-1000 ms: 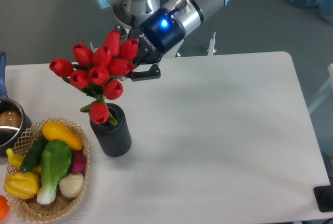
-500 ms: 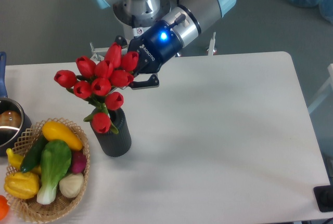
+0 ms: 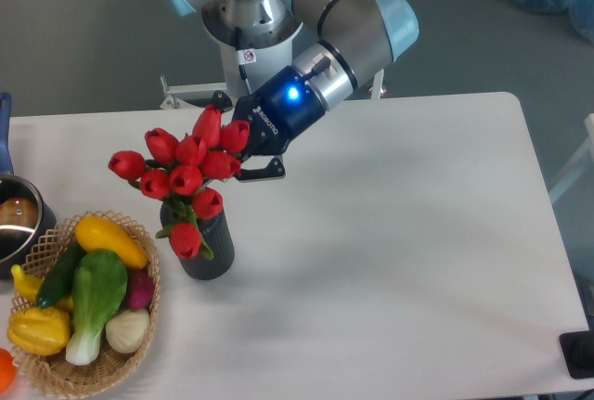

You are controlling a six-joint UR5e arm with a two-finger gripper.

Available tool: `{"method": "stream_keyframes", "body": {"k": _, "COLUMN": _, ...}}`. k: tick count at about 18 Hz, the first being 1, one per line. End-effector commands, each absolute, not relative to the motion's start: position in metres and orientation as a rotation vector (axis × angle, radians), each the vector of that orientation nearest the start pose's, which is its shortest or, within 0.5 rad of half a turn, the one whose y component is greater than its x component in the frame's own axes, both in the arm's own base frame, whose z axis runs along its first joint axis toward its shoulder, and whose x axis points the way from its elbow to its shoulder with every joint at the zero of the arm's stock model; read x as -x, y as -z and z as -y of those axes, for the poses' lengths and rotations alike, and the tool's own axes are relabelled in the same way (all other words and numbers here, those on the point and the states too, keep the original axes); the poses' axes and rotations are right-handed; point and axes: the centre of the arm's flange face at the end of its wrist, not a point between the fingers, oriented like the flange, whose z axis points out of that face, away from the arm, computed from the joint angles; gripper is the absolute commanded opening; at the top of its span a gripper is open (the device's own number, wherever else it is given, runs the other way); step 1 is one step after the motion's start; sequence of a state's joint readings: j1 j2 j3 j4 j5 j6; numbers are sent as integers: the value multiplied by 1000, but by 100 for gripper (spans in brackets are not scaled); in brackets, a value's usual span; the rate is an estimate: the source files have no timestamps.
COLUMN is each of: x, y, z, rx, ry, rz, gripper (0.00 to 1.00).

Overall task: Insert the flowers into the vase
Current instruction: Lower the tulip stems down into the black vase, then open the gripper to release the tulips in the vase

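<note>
One claw (image 3: pixel 243 151) grips one bunch of ten red tulips (image 3: pixel 190 163), stems inside one dark ribbed vase (image 3: pixel 206 250) on the tabletop (image 3: pixel 399 233).

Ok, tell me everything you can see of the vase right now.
The vase is a dark grey, almost black ribbed cylinder, matt-looking, standing upright on the white table just right of the wicker basket. The flowers cover its mouth, with stems running down into it. The gripper is above it, not touching it.

- We see red flowers (image 3: pixel 186 173) with green stems.
- Our vase (image 3: pixel 206 251) is dark grey.
- Our table (image 3: pixel 390 251) is white.
- The tool (image 3: pixel 249 149) is black.
</note>
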State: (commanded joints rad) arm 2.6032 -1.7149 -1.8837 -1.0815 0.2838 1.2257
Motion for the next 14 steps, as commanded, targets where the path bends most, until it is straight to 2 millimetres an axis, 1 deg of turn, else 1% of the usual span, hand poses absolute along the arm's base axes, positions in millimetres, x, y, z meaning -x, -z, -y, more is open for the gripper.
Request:
{"method": "stream_keyframes", "body": {"k": 4, "x": 321, "y": -373, "z": -457, "rx": 1916, "ry": 590, "rz": -195, "gripper": 33}}
{"method": "stream_keyframes", "body": {"k": 7, "x": 321, "y": -362, "z": -457, "rx": 1931, "ry": 576, "rz": -219, "gripper": 47}}
{"method": "stream_keyframes", "body": {"k": 8, "x": 320, "y": -359, "z": -456, "rx": 1944, "ry": 577, "rz": -218, "gripper": 54}}
{"method": "stream_keyframes", "body": {"k": 11, "x": 319, "y": -354, "z": -453, "rx": 1977, "ry": 571, "rz": -217, "gripper": 100}}
{"method": "stream_keyframes", "body": {"k": 14, "x": 316, "y": -345, "z": -445, "rx": 2017, "ry": 571, "rz": -203, "gripper": 100}}
